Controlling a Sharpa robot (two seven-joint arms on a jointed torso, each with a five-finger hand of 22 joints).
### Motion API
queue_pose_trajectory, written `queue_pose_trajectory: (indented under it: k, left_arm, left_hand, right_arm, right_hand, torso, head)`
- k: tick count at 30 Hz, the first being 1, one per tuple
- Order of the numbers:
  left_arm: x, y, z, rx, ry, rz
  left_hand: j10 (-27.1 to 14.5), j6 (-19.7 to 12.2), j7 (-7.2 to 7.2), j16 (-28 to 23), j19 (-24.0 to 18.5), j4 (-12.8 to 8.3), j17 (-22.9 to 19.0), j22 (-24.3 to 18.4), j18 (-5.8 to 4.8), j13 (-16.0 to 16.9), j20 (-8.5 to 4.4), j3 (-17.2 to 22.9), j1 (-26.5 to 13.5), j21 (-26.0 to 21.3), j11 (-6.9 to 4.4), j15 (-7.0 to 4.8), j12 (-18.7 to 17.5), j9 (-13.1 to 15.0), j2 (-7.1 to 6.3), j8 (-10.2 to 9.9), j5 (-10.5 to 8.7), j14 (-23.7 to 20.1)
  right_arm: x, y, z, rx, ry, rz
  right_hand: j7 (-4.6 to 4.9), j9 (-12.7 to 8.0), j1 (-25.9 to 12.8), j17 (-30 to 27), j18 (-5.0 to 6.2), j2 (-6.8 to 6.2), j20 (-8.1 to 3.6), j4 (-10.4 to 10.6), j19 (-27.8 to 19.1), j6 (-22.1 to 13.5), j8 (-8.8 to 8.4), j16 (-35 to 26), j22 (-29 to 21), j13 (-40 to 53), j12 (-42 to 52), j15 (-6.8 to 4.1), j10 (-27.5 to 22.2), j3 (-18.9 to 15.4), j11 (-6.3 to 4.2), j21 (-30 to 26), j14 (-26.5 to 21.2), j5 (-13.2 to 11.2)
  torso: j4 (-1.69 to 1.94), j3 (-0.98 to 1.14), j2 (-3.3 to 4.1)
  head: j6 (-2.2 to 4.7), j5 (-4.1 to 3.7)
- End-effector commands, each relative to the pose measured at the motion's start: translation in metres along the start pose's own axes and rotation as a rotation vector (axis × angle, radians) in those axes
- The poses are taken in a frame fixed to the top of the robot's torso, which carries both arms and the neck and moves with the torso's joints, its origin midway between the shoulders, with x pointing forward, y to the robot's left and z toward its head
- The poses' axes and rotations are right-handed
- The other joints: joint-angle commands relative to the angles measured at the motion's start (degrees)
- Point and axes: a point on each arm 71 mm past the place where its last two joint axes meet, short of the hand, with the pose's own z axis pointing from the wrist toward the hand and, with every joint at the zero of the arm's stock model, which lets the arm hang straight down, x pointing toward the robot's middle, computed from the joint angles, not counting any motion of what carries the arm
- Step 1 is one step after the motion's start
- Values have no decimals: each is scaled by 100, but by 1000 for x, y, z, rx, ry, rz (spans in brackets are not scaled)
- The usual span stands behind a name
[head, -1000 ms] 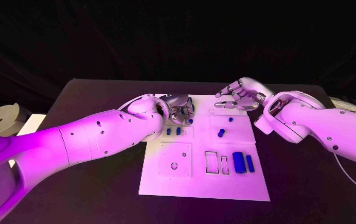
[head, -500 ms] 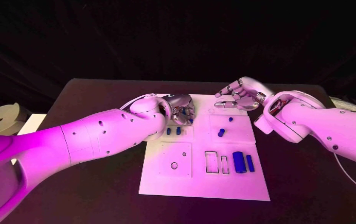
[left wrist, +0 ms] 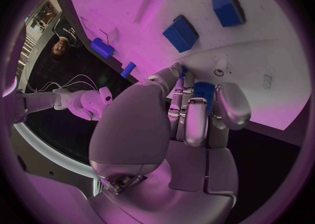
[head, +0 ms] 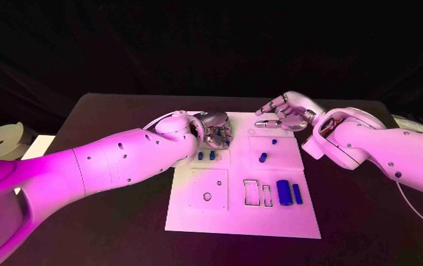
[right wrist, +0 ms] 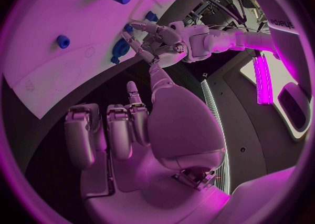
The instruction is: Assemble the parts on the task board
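Left hand [left wrist: 190, 113] pinches a blue part [left wrist: 201, 93], wrist view reveals.

- The task board [head: 242, 217] is a white flat plate in the middle of the table, with square panels and slots in it.
- A large blue cylinder [head: 283, 192] lies on the board's near right part, and a thin blue bar [head: 298, 194] lies just beside it.
- Two small blue pegs [head: 206, 155] stand side by side on the left panel.
- A blue peg [head: 263, 158] and a smaller blue one [head: 274, 142] stand on the right panel.
- Another blue part [left wrist: 201, 93] is held between the fingers of the left hand [left wrist: 190, 124], over the far left part of the board.
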Motion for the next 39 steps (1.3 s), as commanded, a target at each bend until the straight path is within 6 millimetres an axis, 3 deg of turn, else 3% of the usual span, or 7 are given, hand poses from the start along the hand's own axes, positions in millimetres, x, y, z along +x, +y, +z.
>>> queue_pose_trajectory:
  k: [1, 6, 14, 28, 32, 39]
  left_arm:
    - [10, 1, 0, -21, 64, 8]
    - [9, 1, 1, -18, 49, 3]
    - [8, -1, 1, -6, 24, -10]
    - [-1, 3, -5, 2, -57, -50]
    - [-7, 3, -10, 16, -91, -75]
    - [-22, 7, -22, 33, -164, -130]
  left_hand:
    - [131, 137, -17, 33, 33, -14, 1, 15, -68, 19, -23, 106, 13, 32, -27, -51, -16, 0, 126, -2, -40, 191]
    - [319, 326, -44, 61, 46, -76, 21, 67, -79, 36, -57, 265, 12, 77, -72, -89, -34, 11, 238, 29, -113, 197]
    - [407, 415, -40, 75, 40, -125, 16, 55, -76, 38, -72, 332, -62, 50, -84, -95, -105, 7, 249, 13, -232, 197]
    - [394, 359, 69, 95, 49, -292, -3, 100, -91, 3, -33, 546, -118, 75, 4, -30, -377, -60, 166, -173, -178, 190]
    - [433, 374, 86, 88, 48, -362, -46, 100, -88, 4, -18, 593, -165, 66, 21, -17, -460, -76, 68, -227, -149, 181]
    - [480, 409, 86, 83, 52, -405, -75, 109, -87, 10, -16, 630, -167, 71, 15, -18, -489, -76, 45, -239, -115, 177]
  right_arm:
    - [2, 1, 0, -10, 13, 0]
    - [2, 1, 0, -11, 14, 0]
    - [2, 2, 1, -12, 15, 0]
    - [2, 1, 1, -12, 15, 0]
    - [2, 1, 1, -12, 15, 1]
    - [2, 0, 1, -9, 14, 3]
  right_hand:
    - [-24, 8, -8, 1506, 22, 62, 19, 0, 372, -34, 19, 24, 1093, 1197, -9, 31, 302, -29, 22, -27, 597, 19]
    - [-24, 8, -6, 1506, 22, 64, 19, -1, 371, -33, 20, 24, 1093, 1198, -4, 31, 304, -33, 22, -27, 597, 22]
    - [-24, 8, -5, 1506, 22, 65, 19, -1, 371, -32, 20, 24, 1093, 1199, -3, 31, 304, -34, 22, -27, 597, 24]
    - [-24, 8, -5, 1506, 22, 65, 19, -1, 371, -32, 20, 24, 1093, 1199, -3, 31, 304, -34, 22, -27, 597, 24]
    - [-24, 8, -5, 1506, 22, 65, 19, -1, 371, -32, 20, 24, 1093, 1199, -3, 31, 304, -34, 22, -27, 597, 24]
    - [-24, 8, -5, 1506, 22, 65, 19, -1, 371, -32, 20, 24, 1093, 1199, -3, 31, 304, -34, 22, -27, 597, 24]
  torso:
    - [1, -2, 3]
    - [4, -3, -2]
    - [3, -4, -2]
    - [4, -8, -3]
    - [5, -6, -4]
    - [8, -7, -6]
  head:
    - [-5, 1]
    - [-10, 2]
    - [-5, 18]
    - [16, 0]
    - [30, -13]
    - [55, -12]
